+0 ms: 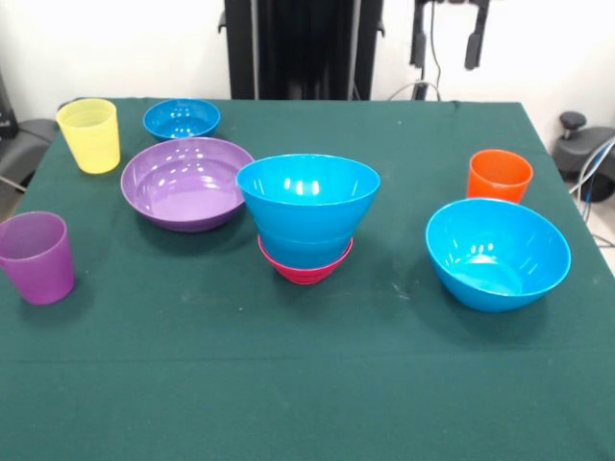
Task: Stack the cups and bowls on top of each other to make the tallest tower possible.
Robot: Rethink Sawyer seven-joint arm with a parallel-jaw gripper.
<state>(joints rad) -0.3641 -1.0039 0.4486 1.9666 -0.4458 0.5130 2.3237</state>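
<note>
On the green-clothed tabletop (317, 384), a glossy blue plastic bowl (307, 206) sits nested upright in a small magenta plastic bowl (305, 266) near the middle. To its left lies a wide shallow purple bowl (185, 182), with a small blue bowl (182, 118) behind it. A translucent yellow tumbler (89, 134) and a translucent purple tumbler (36, 256) stand at the left edge. At right, an opaque orange tumbler (500, 176) stands just behind another blue bowl (497, 253). The jaws are in sight at the top edge, right of the middle, and open.
</note>
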